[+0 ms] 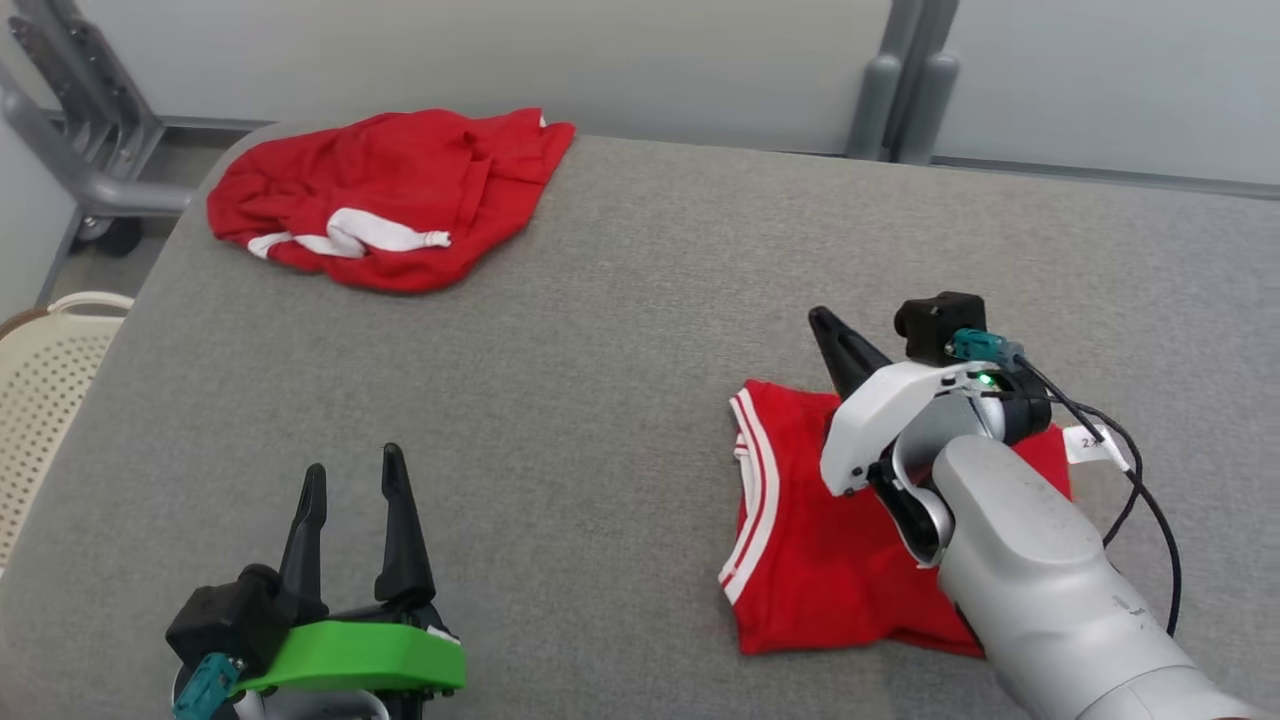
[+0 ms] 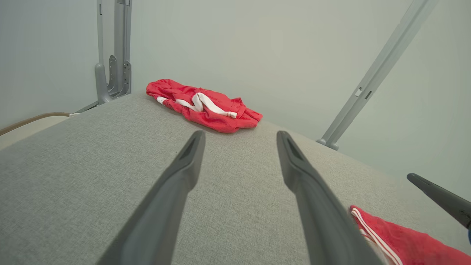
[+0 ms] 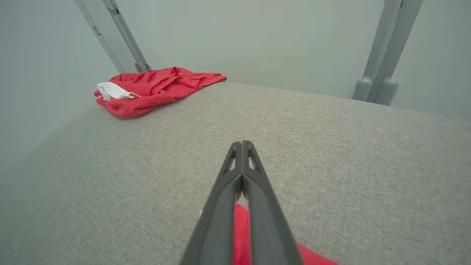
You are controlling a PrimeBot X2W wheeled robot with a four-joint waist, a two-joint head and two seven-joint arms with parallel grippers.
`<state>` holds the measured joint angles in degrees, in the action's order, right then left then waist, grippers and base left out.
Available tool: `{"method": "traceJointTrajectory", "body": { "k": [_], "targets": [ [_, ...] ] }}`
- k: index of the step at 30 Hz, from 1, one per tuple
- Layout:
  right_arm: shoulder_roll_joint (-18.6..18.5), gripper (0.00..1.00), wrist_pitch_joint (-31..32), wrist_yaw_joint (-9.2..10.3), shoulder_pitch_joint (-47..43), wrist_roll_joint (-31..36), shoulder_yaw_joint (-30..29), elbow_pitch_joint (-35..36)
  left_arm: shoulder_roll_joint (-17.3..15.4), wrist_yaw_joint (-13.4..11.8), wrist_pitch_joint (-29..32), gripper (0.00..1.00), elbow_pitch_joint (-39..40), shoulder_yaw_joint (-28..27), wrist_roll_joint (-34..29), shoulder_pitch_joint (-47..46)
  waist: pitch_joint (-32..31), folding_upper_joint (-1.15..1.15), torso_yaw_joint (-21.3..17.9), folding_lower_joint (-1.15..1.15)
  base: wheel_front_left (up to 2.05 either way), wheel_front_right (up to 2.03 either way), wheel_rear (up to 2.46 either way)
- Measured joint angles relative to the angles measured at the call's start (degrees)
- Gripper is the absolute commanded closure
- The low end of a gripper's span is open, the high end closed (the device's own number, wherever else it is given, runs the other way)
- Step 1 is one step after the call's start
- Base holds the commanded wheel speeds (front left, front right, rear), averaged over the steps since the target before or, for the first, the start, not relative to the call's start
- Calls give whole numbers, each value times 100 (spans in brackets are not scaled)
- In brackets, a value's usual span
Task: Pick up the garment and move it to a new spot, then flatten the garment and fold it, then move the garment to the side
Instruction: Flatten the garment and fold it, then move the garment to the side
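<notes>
Red with white stripes, the folded garment [image 1: 800,560] lies at the near right of the grey tabletop [image 1: 620,330], partly under the right arm.
The right hand [image 1: 822,322] is clenched with nothing between its fingertips and reaches past the garment's far edge, probably to press or slide the fold rather than grip it. The left hand [image 1: 353,462] hangs released and empty at near left, clear of the work. A crumpled red garment [image 1: 400,190] sits far left.
</notes>
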<state>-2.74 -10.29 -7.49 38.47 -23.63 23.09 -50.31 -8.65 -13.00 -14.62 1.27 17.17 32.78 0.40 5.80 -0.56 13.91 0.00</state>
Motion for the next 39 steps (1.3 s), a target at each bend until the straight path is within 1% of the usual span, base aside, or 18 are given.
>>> {"method": "traceJointTrajectory", "body": {
  "k": [2, 3, 4, 6, 8, 9, 10, 11, 13, 14, 15, 21, 26, 31, 39],
  "targets": [
    [-38, 100, -21, 0, -4, 302, -346, 42, -33, -32, 31, 0, 53, 1, -5, 33, -69, 0, -223, 0, 0, 0, 0],
    [-38, 100, -21, 0, -4, 302, -346, 42, -33, -32, 31, 0, 53, 1, -5, 33, -69, 0, -223, 0, 0, 0, 0],
    [-132, 100, 19, 0, -56, 439, -575, 162, -49, -43, 47, 0, 77, 18, -7, 55, -112, 0, -380, 0, 0, 0, 0],
    [-269, 100, 81, 0, -198, 564, -798, 312, -56, -59, 68, 0, 104, 25, -8, 78, -150, 0, -540, 0, 0, 0, 0],
    [-481, 100, 330, 0, -519, 717, -1036, 577, -63, -70, 92, 0, 144, 42, -13, 86, -197, 0, -778, 0, 0, 0, 0],
    [-559, 96, 425, 0, -641, 764, -1095, 681, -65, -78, 94, 0, 149, 53, -14, 89, -209, 0, -854, 0, 0, 0, 0],
    [-633, 96, 530, 0, -767, 793, -1147, 806, -66, -86, 96, 0, 156, 55, -15, 98, -219, 0, -931, 0, 0, 0, 0],
    [-699, 90, 609, 0, -896, 817, -1205, 934, -68, -87, 102, 0, 160, 67, -16, 100, -227, 0, -1004, 0, 0, 0, 0],
    [-802, 53, 833, 0, -1171, 869, -1254, 1228, -76, -91, 114, 0, 172, 69, -16, 102, -236, 0, -1144, 0, 0, 0, 0],
    [-842, 20, 945, 0, -1316, 870, -1261, 1379, -79, -94, 118, 0, 176, 67, -20, 102, -237, 0, -1209, 0, 0, 0, 0],
    [-872, 0, 1065, 0, -1460, 868, -1261, 1529, -82, -96, 119, 0, 178, 71, -20, 102, -235, 0, -1271, 0, 0, 0, 0],
    [-1054, 0, 1790, 0, -2156, 641, -1165, 2506, -101, -97, 121, 0, 178, 86, -21, 91, -174, 0, -1529, 0, 0, 0, 0],
    [-1088, 0, 2374, 0, -2506, 319, -1266, 3065, -112, -88, 127, 0, 153, 105, -21, 63, -107, 0, -1552, 0, 0, 0, 0],
    [-1088, 0, 2904, 0, -2575, 59, -1449, 3273, -110, -79, 136, 0, 110, 129, -20, -2, -78, 0, -1444, 0, 0, 0, 0],
    [-1051, 0, 3648, 0, -2466, -283, -1692, 3153, -92, -62, 112, 0, 54, 134, -19, -31, -33, 0, -1169, 0, 0, 0, 0]
  ]
}}
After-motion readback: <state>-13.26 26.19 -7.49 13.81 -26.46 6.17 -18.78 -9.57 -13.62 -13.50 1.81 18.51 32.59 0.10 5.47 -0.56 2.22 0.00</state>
